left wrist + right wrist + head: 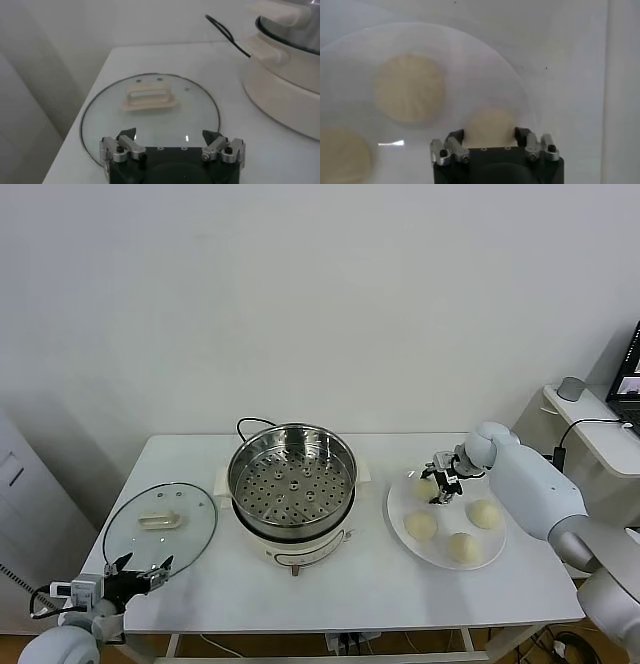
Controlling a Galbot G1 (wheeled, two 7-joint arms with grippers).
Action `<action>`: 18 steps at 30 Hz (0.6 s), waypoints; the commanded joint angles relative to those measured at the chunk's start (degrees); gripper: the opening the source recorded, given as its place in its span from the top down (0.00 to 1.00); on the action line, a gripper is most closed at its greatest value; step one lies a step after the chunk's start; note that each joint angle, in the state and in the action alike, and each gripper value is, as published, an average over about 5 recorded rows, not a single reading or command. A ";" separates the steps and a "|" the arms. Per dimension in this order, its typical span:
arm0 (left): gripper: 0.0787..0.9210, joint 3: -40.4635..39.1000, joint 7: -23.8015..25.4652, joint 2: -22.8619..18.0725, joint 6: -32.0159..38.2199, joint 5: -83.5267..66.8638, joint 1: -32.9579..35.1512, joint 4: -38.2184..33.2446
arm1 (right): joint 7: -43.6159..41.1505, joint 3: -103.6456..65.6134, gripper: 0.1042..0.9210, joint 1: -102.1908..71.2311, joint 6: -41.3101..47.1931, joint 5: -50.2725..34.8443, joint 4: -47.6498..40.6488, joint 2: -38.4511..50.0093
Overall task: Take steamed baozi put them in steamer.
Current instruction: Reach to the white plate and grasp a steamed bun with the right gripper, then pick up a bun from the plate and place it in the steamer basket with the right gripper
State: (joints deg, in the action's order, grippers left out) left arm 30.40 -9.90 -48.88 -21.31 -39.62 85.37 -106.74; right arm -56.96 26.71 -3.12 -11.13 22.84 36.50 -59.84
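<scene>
Four cream-white baozi lie on a white plate (400, 506) at the right of the table. My right gripper (443, 481) is down at the plate's far side, closing on the far-left baozi (428, 490), which still rests on the plate. In the right wrist view the gripper (489, 134) has a finger against each side of that baozi (490, 124). Three others (484, 513), (421, 526), (462, 546) lie free. The steel steamer (292, 479) stands mid-table with a bare perforated tray. My left gripper (140, 567) is open and idle at the front left.
A glass lid (160, 524) with a beige handle lies flat at the table's left, just beyond the left gripper (169, 135). The steamer's black cord (250, 424) loops behind it. A side desk (595, 434) stands at the right.
</scene>
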 commanded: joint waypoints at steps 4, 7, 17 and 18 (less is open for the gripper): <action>0.12 0.26 -0.04 0.13 0.15 0.03 0.43 -0.17 | -0.35 -1.56 0.54 -0.21 0.44 0.31 -0.50 -0.38; 0.12 0.41 -0.07 0.09 0.11 0.05 0.54 -0.28 | -0.96 -0.27 0.55 0.39 0.85 -1.61 1.87 0.96; 0.12 0.43 -0.11 -0.33 0.01 1.15 1.19 -1.07 | -3.99 16.50 0.55 13.95 2.39 -15.62 19.48 11.05; 0.12 0.40 -0.11 -0.35 0.01 1.21 1.21 -1.13 | -4.23 18.37 0.55 16.05 2.11 -16.99 21.02 11.71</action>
State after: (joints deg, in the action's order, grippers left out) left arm 30.86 -10.01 -49.23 -21.29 -38.58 86.50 -107.84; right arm -60.33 37.47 6.43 -9.70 12.23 49.39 -52.31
